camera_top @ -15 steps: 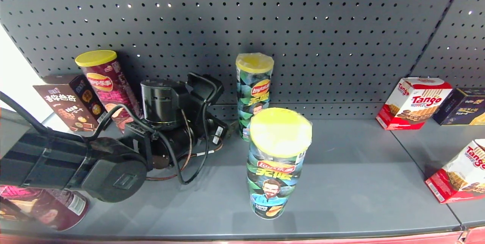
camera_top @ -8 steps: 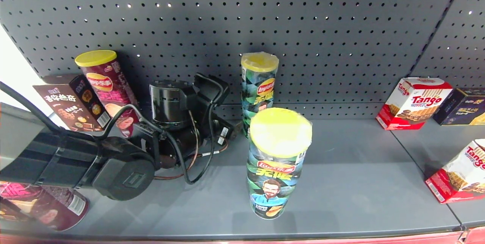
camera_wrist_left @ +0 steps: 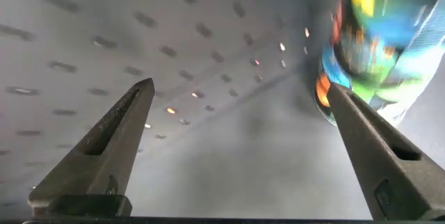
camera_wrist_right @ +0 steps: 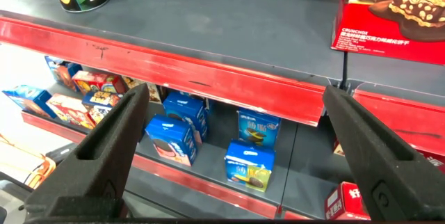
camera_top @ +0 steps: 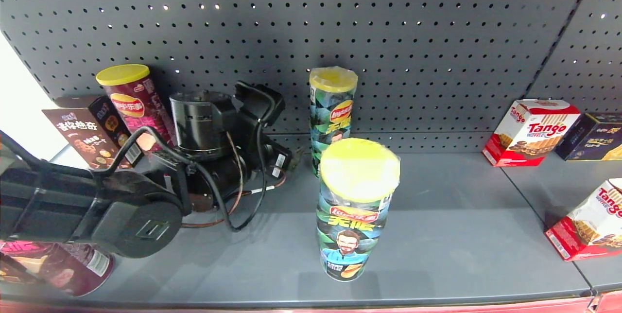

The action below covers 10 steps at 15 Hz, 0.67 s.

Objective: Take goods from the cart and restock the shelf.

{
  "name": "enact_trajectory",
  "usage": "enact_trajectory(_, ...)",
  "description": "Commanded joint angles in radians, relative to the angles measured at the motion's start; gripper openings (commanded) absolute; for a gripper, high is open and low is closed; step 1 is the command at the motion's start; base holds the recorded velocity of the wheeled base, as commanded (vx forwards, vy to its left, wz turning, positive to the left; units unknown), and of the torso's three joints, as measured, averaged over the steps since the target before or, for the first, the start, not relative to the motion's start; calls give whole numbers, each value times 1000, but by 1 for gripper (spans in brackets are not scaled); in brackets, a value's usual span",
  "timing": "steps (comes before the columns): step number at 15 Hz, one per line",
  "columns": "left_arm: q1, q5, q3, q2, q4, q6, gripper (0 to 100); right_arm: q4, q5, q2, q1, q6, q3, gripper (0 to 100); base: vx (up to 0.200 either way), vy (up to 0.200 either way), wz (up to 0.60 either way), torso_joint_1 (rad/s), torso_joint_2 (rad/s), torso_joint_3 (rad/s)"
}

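Grey shelf [camera_top: 461,235] up front, and nearest the camera stands the near green can [camera_top: 358,208], upright under its yellow lid, right at the middle of the deck. Off at the near left corner, a maroon can standing upright peeks out from under the left arm [camera_top: 131,206]. Over on the right, a red wafer box [camera_top: 590,223] sits close to the front edge. Down below, the right pincer [camera_wrist_right: 236,90] hangs in front of the shelf's red lip [camera_wrist_right: 208,67], spread wide with nothing in it, and blue boxes [camera_wrist_right: 174,137] stand on the lower shelf [camera_wrist_right: 313,182] beneath.

Further in, the left arm lies across the deck, its wrist pointing toward the back wall. The left pincer [camera_wrist_left: 240,88] is wide apart and empty, aimed at the pegboard [camera_top: 413,50]. And there's the far green can [camera_top: 332,109], upright against the pegboard, directly behind the near one and just beside one finger [camera_wrist_left: 368,147], outside the gap; whether they touch cannot be told. Back left, a maroon can with a yellow lid [camera_top: 136,104] stands beside a brown box [camera_top: 87,133]. Back right, a second wafer box [camera_top: 532,130] and a dark box [camera_top: 593,140] stand by the wall.
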<state>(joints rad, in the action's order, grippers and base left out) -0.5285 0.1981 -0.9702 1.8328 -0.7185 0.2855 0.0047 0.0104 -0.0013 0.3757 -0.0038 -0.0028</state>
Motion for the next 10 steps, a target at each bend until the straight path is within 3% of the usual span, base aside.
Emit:
enact_trajectory(1, -1, 3, 7, -98, 4, 1, 100, 0, 0, 1, 0, -1, 0, 100, 0, 0, 0, 0, 0, 0)
enact_trajectory(7, -41, -2, 56, -316, 8, -5, 100, 0, 0, 1, 0, -1, 0, 100, 0, 0, 0, 0, 0, 0)
enact_trajectory(10, -91, -5, 127, -461, 16, -35, 100, 0, 0, 1, 0, -1, 0, 100, 0, 0, 0, 0, 0, 0)
